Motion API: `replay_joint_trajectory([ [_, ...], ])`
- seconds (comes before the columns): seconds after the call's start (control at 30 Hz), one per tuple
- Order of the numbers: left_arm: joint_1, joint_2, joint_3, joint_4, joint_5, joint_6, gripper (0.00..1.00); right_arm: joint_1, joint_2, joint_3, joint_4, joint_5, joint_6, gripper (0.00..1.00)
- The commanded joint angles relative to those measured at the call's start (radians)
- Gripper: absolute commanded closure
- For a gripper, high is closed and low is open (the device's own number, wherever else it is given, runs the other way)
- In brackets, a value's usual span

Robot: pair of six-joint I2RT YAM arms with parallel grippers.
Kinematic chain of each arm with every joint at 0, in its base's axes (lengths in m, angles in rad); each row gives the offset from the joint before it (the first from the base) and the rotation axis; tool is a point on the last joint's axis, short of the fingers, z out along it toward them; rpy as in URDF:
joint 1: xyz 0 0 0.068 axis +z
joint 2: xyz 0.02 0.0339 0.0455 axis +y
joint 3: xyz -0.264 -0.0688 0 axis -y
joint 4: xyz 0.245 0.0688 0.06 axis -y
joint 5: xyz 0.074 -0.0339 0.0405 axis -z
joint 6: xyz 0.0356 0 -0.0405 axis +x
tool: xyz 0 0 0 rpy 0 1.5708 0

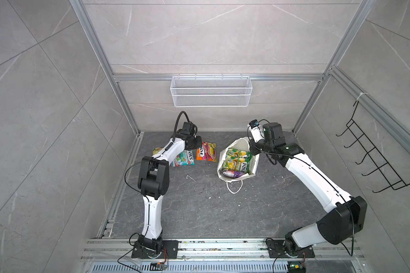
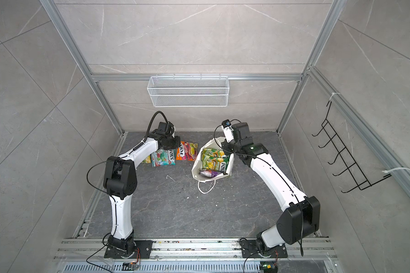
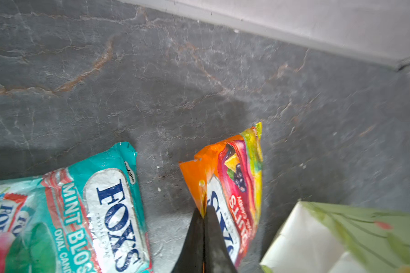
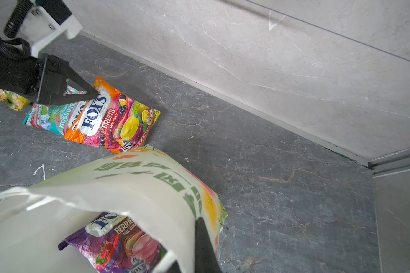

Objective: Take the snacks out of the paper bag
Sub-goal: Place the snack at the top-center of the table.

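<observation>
three fox's candy packets are seen outside the paper bag (image 1: 239,141) and three inside it. the left gripper (image 3: 203,210) is pressed together above the orange fruits packet (image 3: 237,184), nothing being pinched between its black fingers (image 3: 192,236). that packet is laid on the dark stone floor (image 3: 175,82), ahead of the fingertips. the teal mint blossom packet (image 3: 92,212) is found flat just beside this gripper, on the side away from the bag, with a strip of bare floor between the two packets in the left wrist view. the yellow packet (image 1: 157,150) is placed beyond the teal one, farther from the gripper and partly hidden by the left arm.

the right gripper (image 4: 199,222) is closed on the bag's rim, on the side turned away from the left gripper. only one black finger (image 4: 205,248) is shown, against the printed outer wall. the bag's mouth is held open toward the top camera, and a white cord handle (image 1: 234,186) is trailed on the floor at the end far from the right gripper. two green-yellow packets (image 1: 237,158) are stacked inside, near that gripper, and the purple berries packet (image 4: 118,243) is lodged at the far end of the bag's mouth.
</observation>
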Motion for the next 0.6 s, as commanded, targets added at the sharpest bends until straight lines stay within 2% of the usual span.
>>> replay_joint_trajectory([
  [0.0,-0.004,0.011,0.059,-0.119,-0.001,0.113,1.0,-0.004,-0.032,0.004,0.028,0.004,0.026,1.0],
  [0.3,0.004,0.036,0.056,-0.178,0.013,0.198,1.0,-0.005,-0.034,0.001,0.033,0.009,0.021,1.0],
  [0.57,0.007,0.057,0.072,-0.163,-0.017,0.199,1.0,-0.003,-0.038,0.003,0.03,0.025,0.021,1.0],
])
